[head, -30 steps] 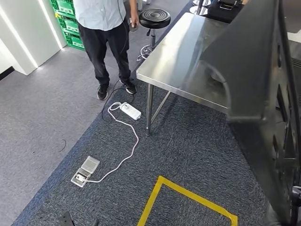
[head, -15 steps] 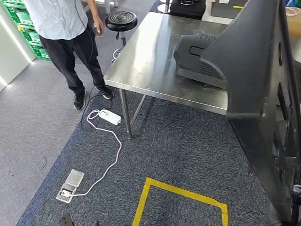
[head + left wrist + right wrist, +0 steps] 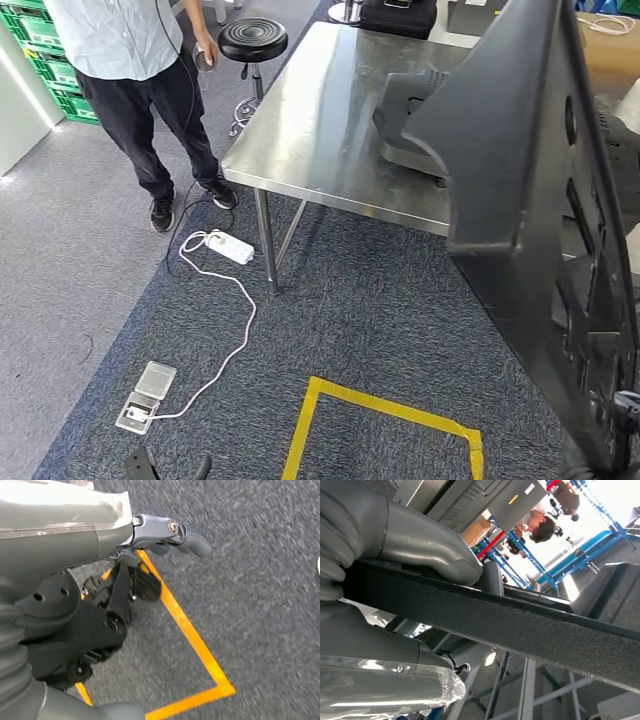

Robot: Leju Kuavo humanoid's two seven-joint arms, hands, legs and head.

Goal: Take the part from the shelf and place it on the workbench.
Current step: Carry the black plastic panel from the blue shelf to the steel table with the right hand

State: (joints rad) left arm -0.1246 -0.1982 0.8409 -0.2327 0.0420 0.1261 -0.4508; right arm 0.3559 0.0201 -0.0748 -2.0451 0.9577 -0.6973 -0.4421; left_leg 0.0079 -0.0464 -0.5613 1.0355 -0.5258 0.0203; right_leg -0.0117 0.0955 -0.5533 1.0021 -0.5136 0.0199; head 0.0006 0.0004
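Dark blue-grey carpet is covering the floor, meeting a paler grey strip on the left. A yellow tape outline is lying on the carpet. A white cable is running from a power strip to an open floor socket. A person is standing beside a black stool. Green crates are sitting behind, against a white wall. Light is glaring off the steel table.
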